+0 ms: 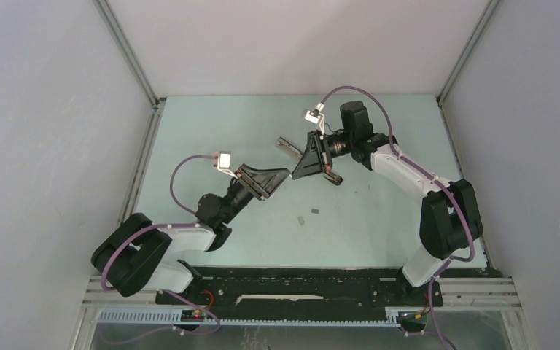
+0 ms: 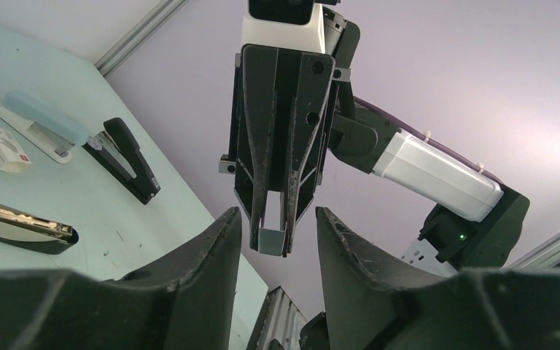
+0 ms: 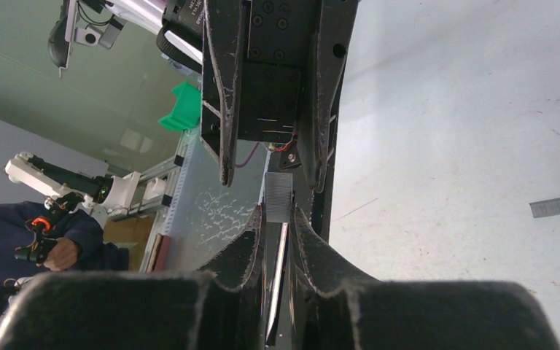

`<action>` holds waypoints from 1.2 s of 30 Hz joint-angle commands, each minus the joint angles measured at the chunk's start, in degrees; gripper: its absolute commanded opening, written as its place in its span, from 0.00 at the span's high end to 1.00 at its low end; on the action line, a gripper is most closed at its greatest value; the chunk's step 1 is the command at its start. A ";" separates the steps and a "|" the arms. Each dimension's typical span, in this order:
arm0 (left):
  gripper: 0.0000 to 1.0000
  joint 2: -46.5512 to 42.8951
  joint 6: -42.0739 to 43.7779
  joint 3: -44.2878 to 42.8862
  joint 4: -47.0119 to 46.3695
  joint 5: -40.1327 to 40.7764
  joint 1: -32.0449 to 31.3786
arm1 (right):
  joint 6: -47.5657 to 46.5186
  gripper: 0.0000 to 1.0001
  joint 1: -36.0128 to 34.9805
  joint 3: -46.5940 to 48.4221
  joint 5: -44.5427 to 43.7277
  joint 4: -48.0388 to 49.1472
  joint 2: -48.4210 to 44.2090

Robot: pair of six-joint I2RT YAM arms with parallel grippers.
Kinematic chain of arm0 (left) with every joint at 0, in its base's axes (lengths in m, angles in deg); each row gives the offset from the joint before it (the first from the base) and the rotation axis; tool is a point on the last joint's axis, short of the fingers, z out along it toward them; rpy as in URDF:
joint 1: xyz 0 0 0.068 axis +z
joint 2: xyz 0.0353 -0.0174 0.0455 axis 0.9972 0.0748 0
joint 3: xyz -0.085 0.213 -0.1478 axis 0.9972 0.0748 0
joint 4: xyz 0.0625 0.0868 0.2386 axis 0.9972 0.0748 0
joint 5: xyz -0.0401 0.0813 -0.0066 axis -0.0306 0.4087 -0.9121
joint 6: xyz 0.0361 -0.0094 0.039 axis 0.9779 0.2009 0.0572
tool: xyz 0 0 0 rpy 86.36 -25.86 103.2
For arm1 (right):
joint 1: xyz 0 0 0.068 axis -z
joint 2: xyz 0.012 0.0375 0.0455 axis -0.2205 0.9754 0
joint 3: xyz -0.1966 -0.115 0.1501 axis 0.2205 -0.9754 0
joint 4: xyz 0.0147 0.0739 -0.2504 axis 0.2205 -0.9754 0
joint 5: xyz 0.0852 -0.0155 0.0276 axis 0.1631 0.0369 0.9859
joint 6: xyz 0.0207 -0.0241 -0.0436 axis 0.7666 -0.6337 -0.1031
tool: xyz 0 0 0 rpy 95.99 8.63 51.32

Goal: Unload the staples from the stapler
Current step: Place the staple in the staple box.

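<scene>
Silvery staples (image 3: 278, 192) sit clenched in the right tool (image 3: 278, 214) above the desk (image 1: 379, 208), flanked by the left tool (image 2: 277, 219), its jaws parted: seemingly a handover, next needing the left to close squarely.

The gap between the fingers of the left gripper (image 3: 271, 182) is taken up by the strip of staples (image 3: 278, 197) pinched in the right gripper (image 2: 271, 235). A black stapler (image 2: 125, 160), a blue stapler (image 2: 40, 122), a staple box (image 2: 0, 148) and loose strips (image 3: 550, 208) obstruct the table (image 1: 189, 131); its left side lies open.
</scene>
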 commanded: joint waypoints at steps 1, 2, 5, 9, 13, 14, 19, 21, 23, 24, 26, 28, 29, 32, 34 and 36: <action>0.54 0.57 -0.38 -3.55 -2.45 -0.80 -0.61 | 0.94 0.82 -0.41 -0.09 -0.10 2.05 0.18; 0.55 0.64 -0.43 -3.55 -2.45 -0.84 -0.57 | 1.00 0.82 -0.43 -0.09 -0.11 2.04 0.18; 0.62 0.83 -0.63 -3.72 -2.45 -0.77 -0.67 | 1.10 0.82 -0.39 -0.04 0.04 2.05 0.16; 0.64 0.96 -0.81 -3.82 -2.46 -0.78 -0.67 | 0.98 0.82 -0.47 -0.09 0.17 1.89 0.18; 0.71 1.00 -0.74 -3.82 -2.47 -0.76 -0.69 | 0.95 0.82 -0.47 -0.08 0.19 1.78 0.20; 0.71 1.03 -0.70 -3.82 -2.46 -0.85 -0.71 | 0.96 0.82 -0.47 -0.09 0.20 1.77 0.22; 0.85 1.21 -0.65 -3.95 -2.45 -1.14 -0.69 | 1.03 0.82 -0.45 -0.06 0.12 1.84 0.21; 0.89 1.21 -0.66 -3.92 -2.46 -1.21 -0.65 | 1.08 0.82 -0.49 -0.09 0.04 1.80 0.16; 0.92 1.21 -0.56 -3.91 -2.46 -1.30 -0.71 | 1.10 0.78 -0.40 -0.08 0.03 1.78 0.17; 0.93 1.19 -0.48 -3.91 -2.46 -1.24 -0.70 | 1.03 0.73 -0.39 -0.09 -0.06 1.66 0.31; 0.94 1.06 -0.33 -3.75 -2.45 -1.23 -0.69 | 0.19 0.53 -0.30 -0.08 -0.32 0.82 0.09; 0.94 0.80 0.00 -3.32 -2.45 -1.04 -0.71 | -2.68 0.36 -0.15 -0.04 -1.16 -1.43 -0.49; 0.94 0.62 0.13 -3.03 -2.47 -0.84 -0.70 | -4.67 0.30 0.06 -0.07 -1.92 -3.16 -0.96; 0.95 0.06 0.76 -1.94 -2.38 -0.27 -0.58 | -10.22 0.19 1.36 -0.09 -3.82 -8.60 -2.43; 0.95 -0.31 1.00 -1.00 -2.37 -0.02 -0.20 | -16.07 0.17 2.51 -0.06 -5.21 -13.21 -3.55; 0.95 -0.57 1.14 -0.03 -2.37 0.00 0.38 | -22.41 0.17 3.95 -0.08 -6.70 -18.99 -4.90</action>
